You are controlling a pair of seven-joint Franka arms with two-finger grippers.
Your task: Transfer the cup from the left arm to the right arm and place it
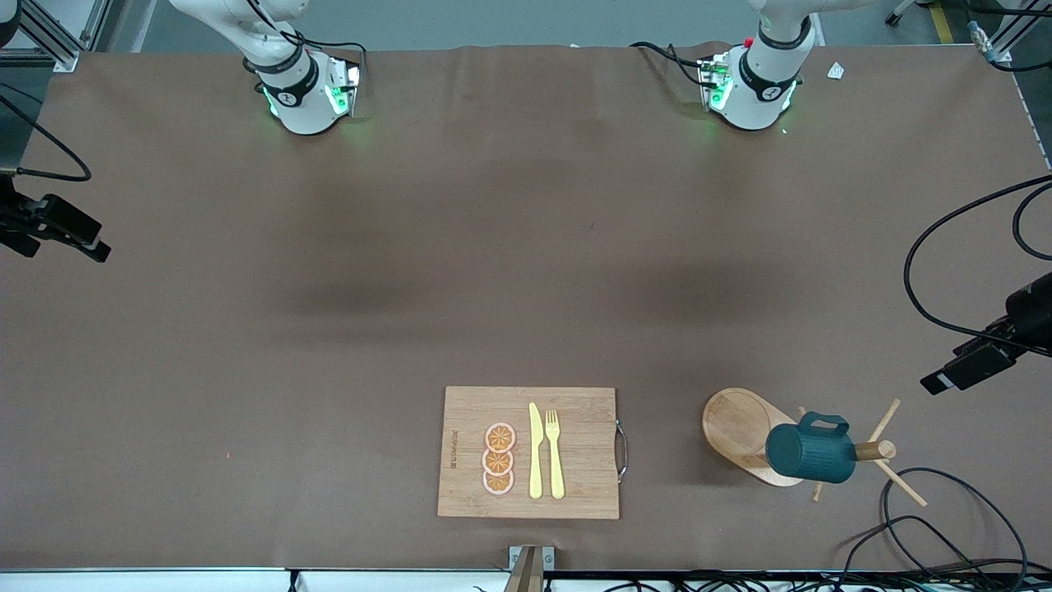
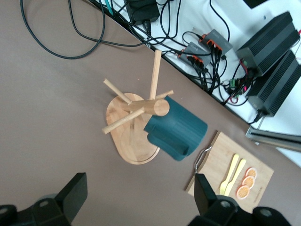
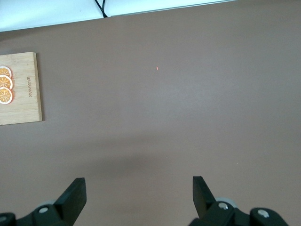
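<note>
The cup (image 1: 811,456), dark teal with a loop handle, hangs on its side on a peg of a wooden mug tree (image 1: 874,450) in the lower right of the front view, over the tree's oval wooden base (image 1: 734,423). In the left wrist view the cup (image 2: 176,133) shows mid-frame against the tree (image 2: 141,107). A bamboo cutting board (image 1: 575,411) lies at lower centre, toward the right arm's end from the cup, carrying three orange slices (image 1: 499,459), a yellow knife (image 1: 535,450) and a yellow fork (image 1: 555,452). The left hand (image 2: 136,197) hangs above the brown worktop (image 1: 329,288) with fingers spread wide, holding nothing. The right hand (image 3: 136,200) is likewise wide open and empty over bare worktop. Black cables (image 1: 945,510) trail at the lower right.
</note>
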